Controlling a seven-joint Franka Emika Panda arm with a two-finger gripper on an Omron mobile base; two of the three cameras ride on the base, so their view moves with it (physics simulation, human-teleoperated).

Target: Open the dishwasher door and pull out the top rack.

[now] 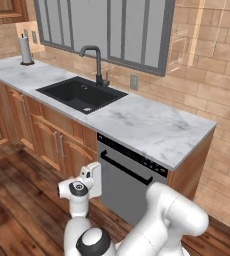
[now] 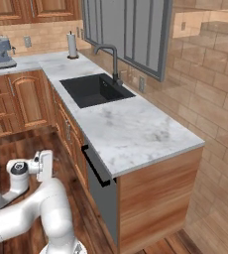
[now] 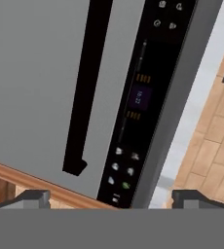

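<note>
My gripper (image 3: 109, 198) is spread wide with nothing between its fingers (image 3: 28, 198), and it hangs in the air in front of the dishwasher door (image 3: 41, 82), apart from it. The door is shut, a flat grey panel set under the marble counter (image 1: 147, 125), at the end of the cabinet run to the right of the black sink (image 1: 79, 94). Its long black handle (image 3: 87, 87) runs across the upper part of the door, just below the black control strip (image 3: 143, 97); through my hand camera both lie turned on end, with one tip of the handle near my fingers. With the door closed I cannot see the rack inside
</note>
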